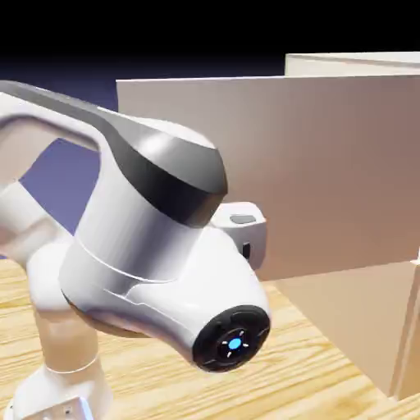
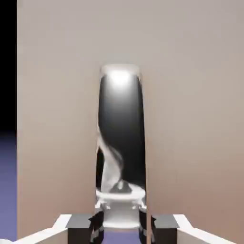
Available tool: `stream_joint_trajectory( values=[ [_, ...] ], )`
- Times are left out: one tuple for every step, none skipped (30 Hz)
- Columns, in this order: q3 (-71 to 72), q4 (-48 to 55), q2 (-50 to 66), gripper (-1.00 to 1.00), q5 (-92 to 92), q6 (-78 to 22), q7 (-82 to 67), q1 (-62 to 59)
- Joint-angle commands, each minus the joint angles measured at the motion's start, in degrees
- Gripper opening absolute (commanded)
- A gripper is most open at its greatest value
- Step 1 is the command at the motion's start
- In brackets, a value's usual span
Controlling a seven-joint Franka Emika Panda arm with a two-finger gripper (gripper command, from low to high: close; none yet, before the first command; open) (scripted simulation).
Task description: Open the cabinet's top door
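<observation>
The top door (image 1: 328, 172) is a wide beige panel that stands swung out from the cabinet (image 1: 353, 62), whose body shows behind it at the upper right. In the hand view the door (image 2: 57, 119) fills the picture, and its glossy black curved handle (image 2: 121, 124) runs upright through the middle. My gripper (image 2: 121, 228) is shut on the handle's near end, with a grey fingertip (image 2: 86, 228) on either side of it. In the exterior view my own arm hides the fingers and the handle; only the white hand (image 1: 242, 230) shows against the door.
My bulky white arm (image 1: 148, 246) fills the exterior view's left and middle. The lower beige panel (image 1: 353, 328) sits under the door at the right. The wooden table (image 1: 287, 385) runs below.
</observation>
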Motion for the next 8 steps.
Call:
stream_joint_trajectory(
  values=[
    [-1.8, 1.1, 0.1, -1.00, -0.3, -0.5, 0.0, 2.1],
    [-3.6, 2.2, 0.0, -1.00, -0.6, -0.9, 0.0, 4.2],
    [-5.3, 3.2, -0.2, -1.00, -0.9, -1.3, 0.2, 6.2],
    [-7.0, 4.3, -0.5, -1.00, -1.3, -1.6, 0.5, 8.3],
    [-8.6, 5.4, -1.0, -1.00, -1.6, -2.0, 0.8, 10.4],
    [-10.1, 6.5, -1.6, -1.00, -2.0, -2.3, 1.3, 12.5],
    [-11.6, 7.7, -2.3, -1.00, -2.3, -2.6, 1.8, 14.5],
    [-13.1, 8.9, -3.0, -1.00, -2.7, -2.9, 2.3, 16.6]
  ],
)
